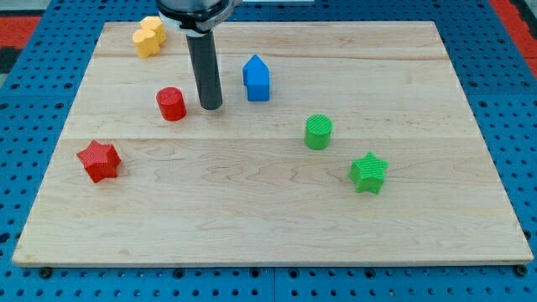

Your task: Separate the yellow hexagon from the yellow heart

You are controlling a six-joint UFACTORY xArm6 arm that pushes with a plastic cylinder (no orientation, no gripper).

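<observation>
While my tip (211, 106) rests on the pale wooden desk (268, 218) between the red plastic cylinder (171, 104) at its 9 o'clock and the blue plastic triangle and cube at its 2 o'clock, it touches none of them. As a bare rod it has no fingers to stand apart or together.

Eight blocks show: two yellow, two red, two green, two blue. The yellow plastic hexagon (153, 26) and the yellow plastic heart (146, 41) sit pressed together at my tip's 11 o'clock, close to the desk's top edge and left corner. Their shared long axis runs from 1 o'clock down to 7 o'clock; which way the heart points I cannot tell.

A red plastic star (100, 161) lies near the left edge, a green plastic cylinder (318, 132) and green plastic star (368, 172) toward 4 o'clock. Bare wood spreads across the bottom and the top right.
</observation>
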